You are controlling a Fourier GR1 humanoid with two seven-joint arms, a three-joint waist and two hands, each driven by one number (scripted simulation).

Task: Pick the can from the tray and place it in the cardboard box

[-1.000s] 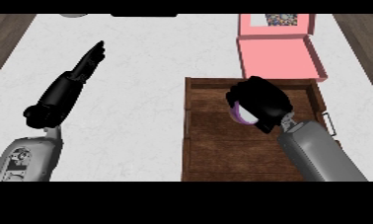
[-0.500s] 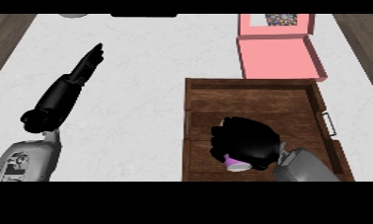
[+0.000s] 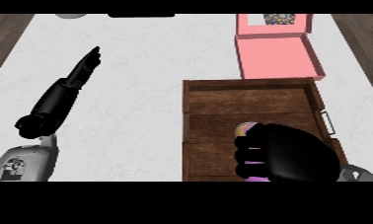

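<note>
One head view: the right robot hand (image 3: 287,154) is clenching round the can (image 3: 245,130) low in the wooden tray (image 3: 251,87), having drawn back from the tray's far end, so pickup is underway; the pink cardboard box (image 3: 278,60) is waiting open beyond, while the left robot hand (image 3: 69,87) is resting outstretched on the counter (image 3: 146,60)

- Tray (image 3: 247,97): dark brown wood, planked, visible grain, matt; thin pale metal-looking handle (image 3: 328,122) on its right wall.
- Box (image 3: 279,59), just beyond the tray: pink card, smooth, matt.
- Counter (image 3: 146,70) under the tray: white, faintly marbled, smooth.
- Can (image 3: 246,130), in the tray: purple, pale glossy top.
- Right hand (image 3: 287,154), left hand (image 3: 62,97): black, matt.
</note>
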